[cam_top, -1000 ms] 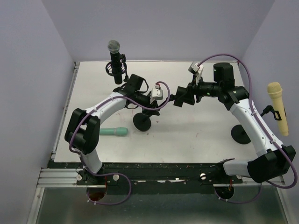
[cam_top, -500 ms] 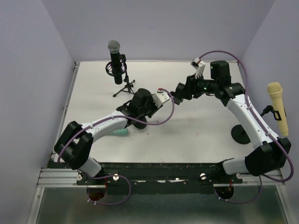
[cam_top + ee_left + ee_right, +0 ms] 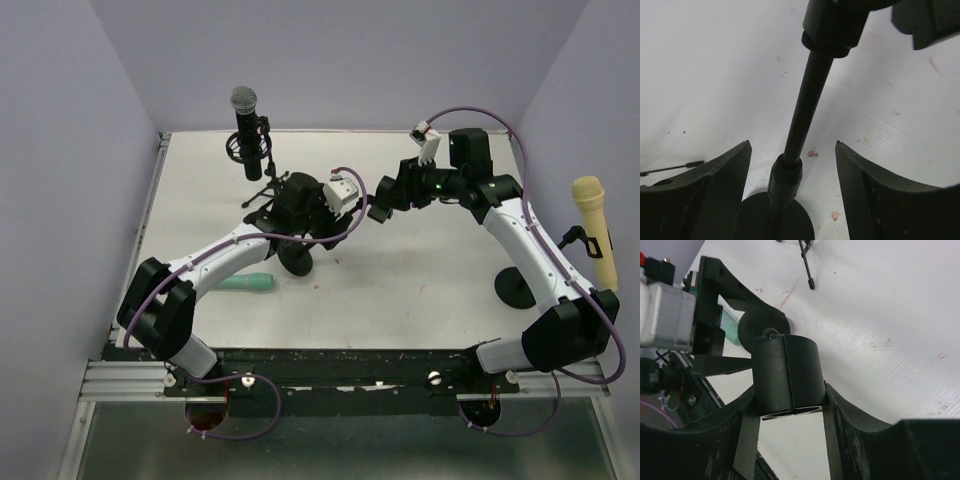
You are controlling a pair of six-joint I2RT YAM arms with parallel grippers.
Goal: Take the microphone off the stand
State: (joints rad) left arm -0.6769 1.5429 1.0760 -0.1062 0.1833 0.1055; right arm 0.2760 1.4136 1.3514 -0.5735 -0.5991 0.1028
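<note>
1. left gripper (image 3: 792, 147): released; jaws wide, one on each side of the stand pole (image 3: 805, 100), gap on both sides, no contact; sits partway up the pole, above the round base (image 3: 782, 222)
2. right gripper (image 3: 789, 390): clenched on the clip (image 3: 787, 372), the black cylindrical holder at the top of that pole; both fingers (image 3: 746, 437) pressed against its sides
3. top view: the two grippers meet at mid-table, left arm reaching in from the near-left, right arm from the near-right; the round base hangs tilted above the table (image 3: 420, 290), below them
4. teal microphone (image 3: 245, 283): lying flat on the table, just left of the round base, beside the left forearm; not in the clip; neither gripper touches it
5. black microphone (image 3: 246, 125): upright on a tripod (image 3: 268, 185) at the far-left of the table, just behind the left gripper; one tripod leg tip shows at the top of the right wrist view
6. yellow microphone (image 3: 592, 230): raised on its own stand at the right edge, well apart from both grippers; that stand's dark foot (image 3: 515, 287) sits beside the right arm
7. table surface white, a few reddish marks near the round base
</note>
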